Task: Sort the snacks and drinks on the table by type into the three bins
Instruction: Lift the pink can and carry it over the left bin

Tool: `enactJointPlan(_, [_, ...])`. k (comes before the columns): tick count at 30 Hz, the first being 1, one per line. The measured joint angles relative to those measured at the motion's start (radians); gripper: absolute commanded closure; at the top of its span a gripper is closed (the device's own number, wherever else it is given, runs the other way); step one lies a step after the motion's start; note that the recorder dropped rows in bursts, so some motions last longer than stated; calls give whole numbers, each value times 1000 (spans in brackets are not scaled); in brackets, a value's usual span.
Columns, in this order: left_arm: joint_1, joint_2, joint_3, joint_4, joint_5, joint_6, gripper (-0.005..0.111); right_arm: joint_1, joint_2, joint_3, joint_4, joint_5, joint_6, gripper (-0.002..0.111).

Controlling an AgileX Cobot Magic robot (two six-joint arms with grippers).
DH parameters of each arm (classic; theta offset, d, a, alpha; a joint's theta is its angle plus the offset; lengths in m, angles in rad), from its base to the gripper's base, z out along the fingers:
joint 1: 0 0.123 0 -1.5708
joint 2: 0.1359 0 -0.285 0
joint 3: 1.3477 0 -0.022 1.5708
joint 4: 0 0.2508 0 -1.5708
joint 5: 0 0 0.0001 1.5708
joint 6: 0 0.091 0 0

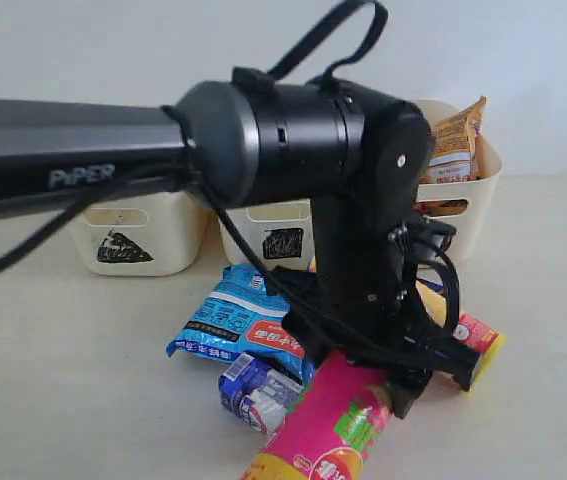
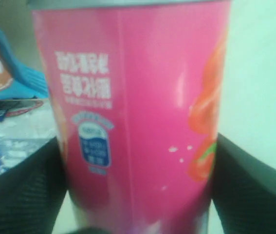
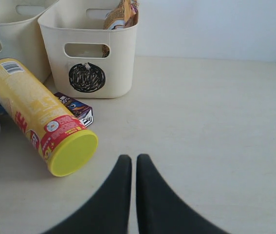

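Lying yellow tube (image 3: 35,109), circle bin (image 3: 120,68) nearby, fingers (image 3: 116,195) pressed together

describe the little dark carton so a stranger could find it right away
Find the cream bin marked with a black scribbled circle. In front of it lies a yellow chip tube with a yellow lid, and the dark purple carton sits by the tube's bin-facing side. It is the only small, boxy, dark thing there, far shorter than the tube.

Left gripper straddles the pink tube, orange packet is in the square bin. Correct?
No: the orange packet sits in the circle bin, as the right wrist view shows. The left gripper does straddle the pink tube.
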Motion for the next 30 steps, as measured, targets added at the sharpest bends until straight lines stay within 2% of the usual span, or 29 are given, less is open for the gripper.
enactJointPlan(10, [0, -280, 0, 29, 6, 0, 102, 0, 0, 0, 0, 0, 0, 107])
enactJointPlan(17, [32, -521, 0, 287, 9, -42, 102, 0, 0, 0, 0, 0, 0, 107])
enactJointPlan(24, [153, -633, -4, 576, 0, -120, 102, 0, 0, 0, 11, 0, 0, 107])
enactJointPlan(27, [267, -629, -4, 647, -77, -128, 102, 0, 0, 0, 14, 0, 0, 107])
enactJointPlan(30, [356, -599, -4, 656, -167, -132, 102, 0, 0, 0, 14, 0, 0, 107])
